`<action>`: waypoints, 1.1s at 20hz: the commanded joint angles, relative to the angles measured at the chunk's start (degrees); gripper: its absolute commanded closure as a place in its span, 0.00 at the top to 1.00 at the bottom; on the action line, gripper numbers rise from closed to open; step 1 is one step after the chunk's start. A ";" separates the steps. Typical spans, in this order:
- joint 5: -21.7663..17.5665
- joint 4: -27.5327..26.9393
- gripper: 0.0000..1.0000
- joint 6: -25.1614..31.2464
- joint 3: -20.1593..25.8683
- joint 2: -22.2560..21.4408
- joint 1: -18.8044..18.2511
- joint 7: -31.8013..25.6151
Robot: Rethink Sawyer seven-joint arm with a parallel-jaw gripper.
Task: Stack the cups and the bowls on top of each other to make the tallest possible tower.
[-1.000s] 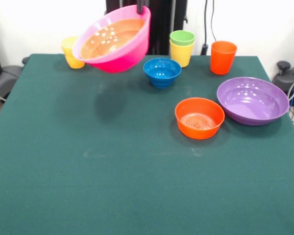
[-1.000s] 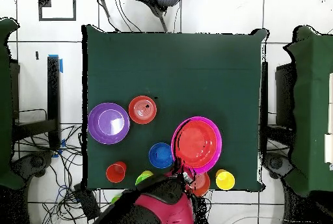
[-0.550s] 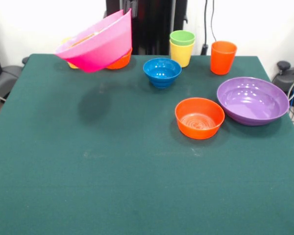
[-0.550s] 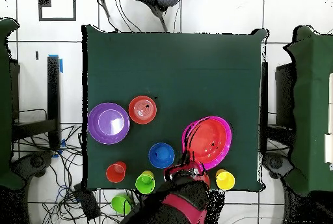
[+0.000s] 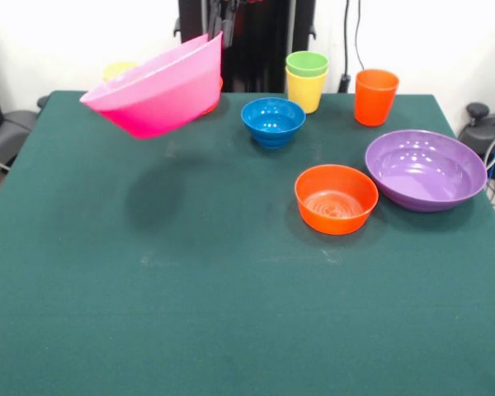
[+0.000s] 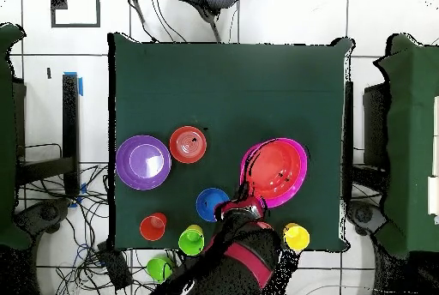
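Pink bowl (image 5: 157,91) lower, apparently hanging from pincer (image 5: 218,26)

The desk (image 5: 231,313), covered in dark green cloth, spreads below and forward of the end effector (image 5: 219,21). White tiled floor (image 6: 283,13) shows beyond the desk's far edge. Black cables (image 5: 351,33) hang just beside the end effector, against the white wall (image 5: 445,41).
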 commanded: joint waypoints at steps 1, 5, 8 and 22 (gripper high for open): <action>5.05 -7.88 0.00 -0.32 4.36 6.37 -0.16 -14.50; 7.41 -9.53 0.00 -0.21 3.68 9.38 0.35 -14.71; 9.19 -10.72 0.00 -0.73 2.67 11.86 0.73 -15.22; 8.79 -11.47 0.00 -4.62 1.36 17.68 1.72 -13.57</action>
